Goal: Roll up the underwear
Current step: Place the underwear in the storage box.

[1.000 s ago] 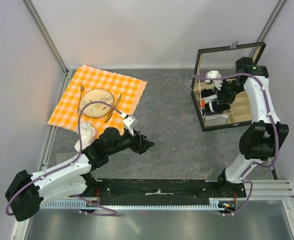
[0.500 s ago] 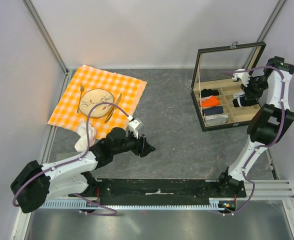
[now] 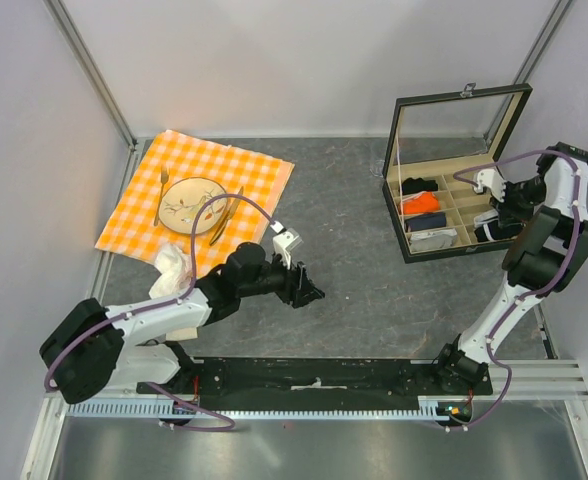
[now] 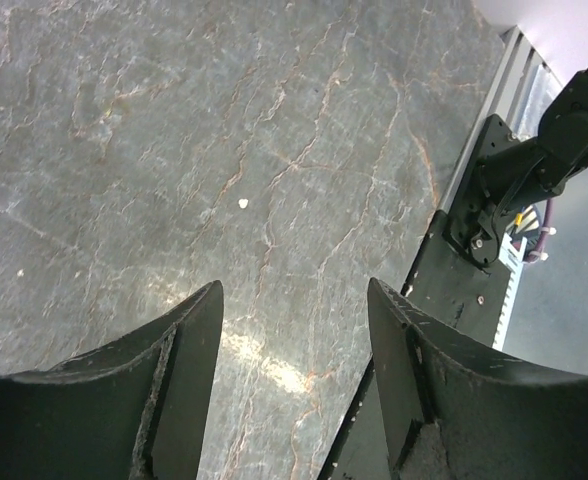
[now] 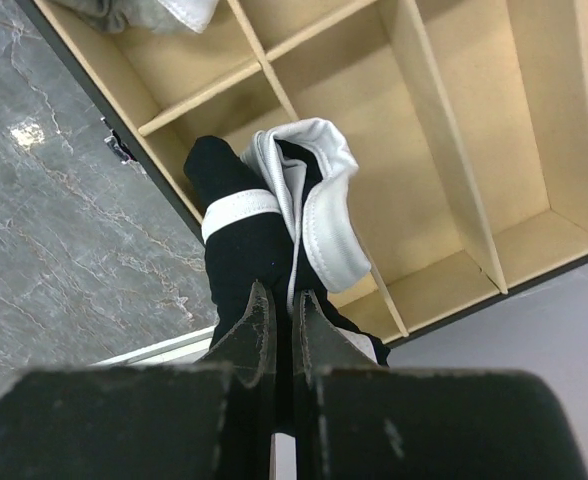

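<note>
The underwear [image 5: 264,235], black with a white waistband and white trim, hangs bunched from my right gripper [image 5: 282,296], which is shut on it above the wooden divided box [image 5: 444,150]. In the top view the underwear [image 3: 496,226] shows over the box's right compartments, by my right gripper [image 3: 509,200]. My left gripper [image 3: 309,288] is open and empty, low over the bare grey table; in the left wrist view its fingers [image 4: 199,330] frame only the stone-patterned surface.
The open box [image 3: 452,215] with its lid up holds an orange roll [image 3: 421,203], a black roll [image 3: 420,185] and other folded pieces. An orange checked cloth [image 3: 259,175] with a plate [image 3: 191,203] and cutlery lies far left. A crumpled white napkin [image 3: 171,268] sits beside it.
My right arm has swung from the box's left side to its right side, carrying the underwear over the right compartments. My left gripper has moved right along the table.
</note>
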Controlling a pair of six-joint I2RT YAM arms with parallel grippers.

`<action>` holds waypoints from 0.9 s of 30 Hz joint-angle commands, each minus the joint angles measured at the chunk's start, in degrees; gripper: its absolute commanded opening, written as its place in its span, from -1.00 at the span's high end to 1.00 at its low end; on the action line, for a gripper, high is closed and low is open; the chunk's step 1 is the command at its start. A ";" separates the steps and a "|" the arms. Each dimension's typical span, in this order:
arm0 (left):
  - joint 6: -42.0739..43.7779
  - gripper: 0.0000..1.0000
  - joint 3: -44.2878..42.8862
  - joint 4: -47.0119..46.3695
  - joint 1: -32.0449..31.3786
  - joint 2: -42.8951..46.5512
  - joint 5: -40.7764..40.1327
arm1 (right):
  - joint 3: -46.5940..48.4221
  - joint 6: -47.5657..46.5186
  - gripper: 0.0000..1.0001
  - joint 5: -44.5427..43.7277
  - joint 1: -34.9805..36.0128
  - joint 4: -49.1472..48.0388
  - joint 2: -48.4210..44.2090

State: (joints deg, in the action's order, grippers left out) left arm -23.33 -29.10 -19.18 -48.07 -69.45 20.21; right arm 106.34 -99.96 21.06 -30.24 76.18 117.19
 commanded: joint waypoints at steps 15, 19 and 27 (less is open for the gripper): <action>-3.21 -0.27 -4.82 -1.39 0.17 -4.11 4.05 | 2.98 -12.45 1.00 0.12 -0.26 7.23 8.31; -3.12 -0.26 -5.61 -0.25 0.17 -4.29 4.23 | 4.75 -12.37 1.00 -0.14 -0.35 6.35 11.65; -3.03 -0.25 -6.05 1.16 0.26 -3.85 4.23 | 2.83 -6.13 0.61 -4.80 -0.52 -1.99 14.21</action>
State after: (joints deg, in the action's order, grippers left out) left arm -24.64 -33.17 -18.37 -48.07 -73.56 23.09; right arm 111.48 -108.60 19.51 -30.50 75.85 129.10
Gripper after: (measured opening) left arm 0.632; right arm 0.137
